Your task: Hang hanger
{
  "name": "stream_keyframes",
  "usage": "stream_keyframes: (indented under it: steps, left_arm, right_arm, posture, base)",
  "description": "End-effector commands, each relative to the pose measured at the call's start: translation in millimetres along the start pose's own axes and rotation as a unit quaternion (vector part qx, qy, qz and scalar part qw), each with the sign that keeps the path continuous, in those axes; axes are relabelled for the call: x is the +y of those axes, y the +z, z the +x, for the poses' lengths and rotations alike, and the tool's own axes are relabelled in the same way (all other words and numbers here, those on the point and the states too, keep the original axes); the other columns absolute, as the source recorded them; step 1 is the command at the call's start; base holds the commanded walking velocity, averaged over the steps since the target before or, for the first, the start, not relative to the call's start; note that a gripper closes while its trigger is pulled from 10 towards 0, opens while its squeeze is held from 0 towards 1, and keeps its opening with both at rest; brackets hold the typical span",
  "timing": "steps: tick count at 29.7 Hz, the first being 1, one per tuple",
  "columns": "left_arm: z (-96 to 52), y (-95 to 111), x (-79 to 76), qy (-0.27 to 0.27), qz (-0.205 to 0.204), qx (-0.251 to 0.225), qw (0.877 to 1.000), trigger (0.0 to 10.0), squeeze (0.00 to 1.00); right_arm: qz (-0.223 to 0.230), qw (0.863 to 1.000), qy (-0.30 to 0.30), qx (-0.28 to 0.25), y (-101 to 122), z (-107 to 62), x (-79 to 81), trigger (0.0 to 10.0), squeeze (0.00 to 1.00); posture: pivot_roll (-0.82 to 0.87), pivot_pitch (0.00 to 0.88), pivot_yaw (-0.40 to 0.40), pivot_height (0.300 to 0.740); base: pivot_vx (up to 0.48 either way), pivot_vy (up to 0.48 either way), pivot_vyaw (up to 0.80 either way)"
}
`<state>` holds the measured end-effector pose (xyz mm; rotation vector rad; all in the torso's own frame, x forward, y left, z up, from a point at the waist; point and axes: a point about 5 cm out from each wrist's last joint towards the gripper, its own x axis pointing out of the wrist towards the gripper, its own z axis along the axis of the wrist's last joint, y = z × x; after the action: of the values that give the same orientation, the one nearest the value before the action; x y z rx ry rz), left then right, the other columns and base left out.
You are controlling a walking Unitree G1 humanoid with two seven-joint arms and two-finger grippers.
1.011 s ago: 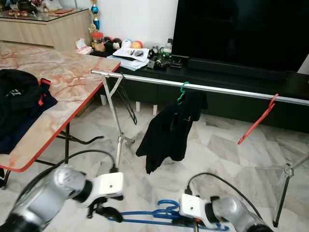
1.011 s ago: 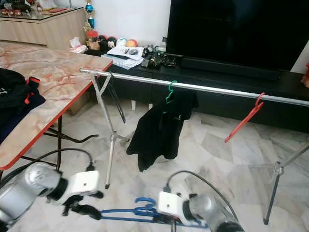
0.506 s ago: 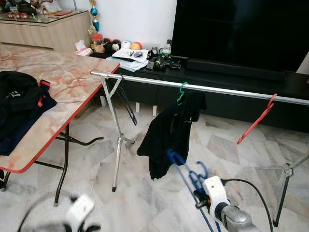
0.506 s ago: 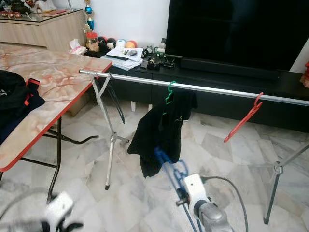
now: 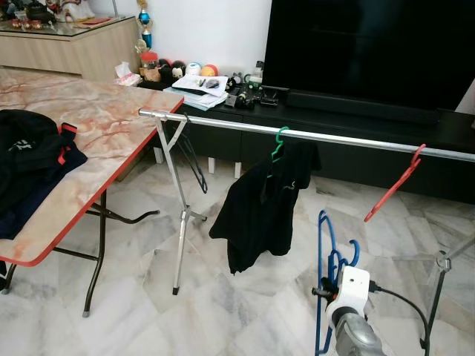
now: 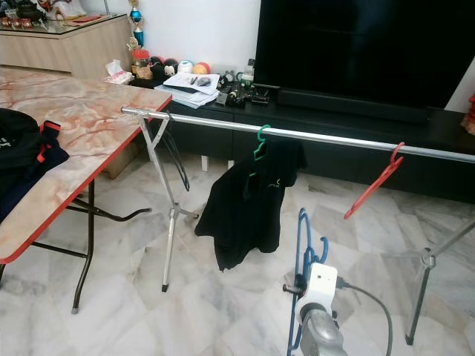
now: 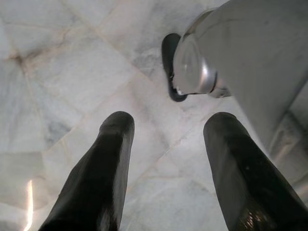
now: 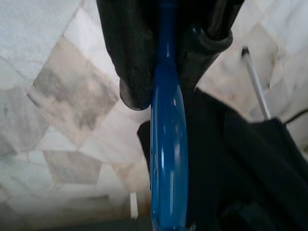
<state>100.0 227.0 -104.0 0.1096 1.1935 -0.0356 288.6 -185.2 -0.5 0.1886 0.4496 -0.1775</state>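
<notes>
My right gripper point(image 5: 324, 291) is shut on a blue hanger point(image 5: 321, 245) and holds it upright, low at the front right, below and in front of the silver rail point(image 5: 349, 138). In the right wrist view the black fingers point(image 8: 137, 57) clamp the blue hanger point(image 8: 166, 144). On the rail hang a green hanger point(image 5: 279, 141) with a black garment point(image 5: 260, 211) and, further right, a bare red hanger point(image 5: 397, 185). My left gripper point(image 7: 168, 144) hangs open over the marble floor, nothing between its fingers.
A marble-topped table point(image 5: 111, 126) with a red edge stands on the left, dark clothes point(image 5: 30, 159) lying on it. Behind the rail is a low black cabinet with a large TV point(image 5: 371, 44). The rail's stand legs point(image 5: 178, 222) rest on the floor.
My right arm has swung the blue hanger from lying low and flat to upright, further right. My left arm let go of the hanger and dropped out of the head views.
</notes>
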Motion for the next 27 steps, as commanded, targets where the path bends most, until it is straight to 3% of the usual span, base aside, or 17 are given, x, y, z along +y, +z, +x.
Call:
stream_keyframes:
  steps: [1,13,24,27]
  left_arm:
    - [0.7,3.3,0.5,0.003,0.002,-0.008,1.0,10.0,0.0]
    - [3.5,15.1,-0.9,-0.003,0.024,-0.024,0.999,10.0,0.0]
    - [3.3,7.0,-2.8,-0.008,0.023,-0.009,1.0,10.0,0.0]
    - [3.1,5.3,-3.2,-0.008,0.022,-0.008,1.0,10.0,0.0]
  right_arm:
    - [0.008,1.0,-0.011,-0.015,6.0,0.9,0.4,10.0,0.0]
    - [0.01,0.999,-0.033,-0.02,9.1,2.0,3.2,10.0,0.0]
    - [0.017,0.998,-0.047,-0.026,18.5,5.8,2.0,10.0,0.0]
    - [0.019,0.998,-0.045,-0.027,19.3,6.3,3.1,10.0,0.0]
  posture:
    - [0.16,0.0,-0.039,0.74]
    - [0.17,0.0,-0.033,0.74]
    - [0.17,0.0,-0.037,0.74]
    - [0.17,0.0,-0.037,0.74]
  base:
    - [0.259,0.0,0.0]
    - [0.311,0.0,0.0]
    - [0.349,0.0,0.0]
    - [0.35,0.0,-0.8]
